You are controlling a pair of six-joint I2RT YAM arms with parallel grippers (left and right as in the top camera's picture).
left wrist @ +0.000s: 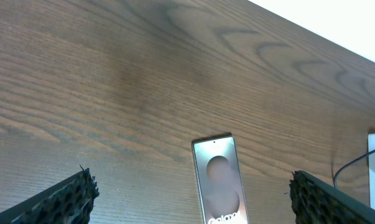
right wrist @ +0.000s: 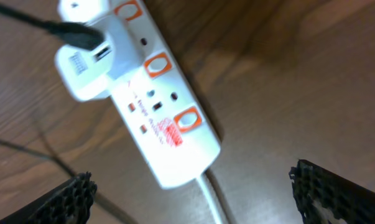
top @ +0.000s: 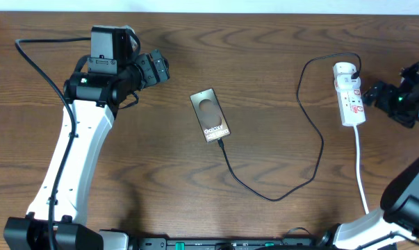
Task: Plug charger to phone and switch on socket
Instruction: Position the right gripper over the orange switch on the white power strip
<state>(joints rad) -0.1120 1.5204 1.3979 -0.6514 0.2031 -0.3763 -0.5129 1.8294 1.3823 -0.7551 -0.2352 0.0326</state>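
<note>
The phone (top: 210, 116) lies flat mid-table with white lettering; it also shows in the left wrist view (left wrist: 219, 182). The thin black charger cable (top: 312, 114) runs from the phone's near end in a loop to a white adapter in the socket strip (top: 350, 94). Its plug tip (top: 222, 144) sits at the phone's near edge. The socket strip fills the right wrist view (right wrist: 155, 107) with red switches. My left gripper (top: 160, 67) is open and empty, left of and beyond the phone. My right gripper (top: 374, 94) is open, just right of the strip.
The strip's white cord (top: 360, 167) runs toward the table's front edge at the right. The wooden table (top: 265, 55) reaches a pale far edge at the top. The left arm's black cable (top: 39, 69) hangs over the left side.
</note>
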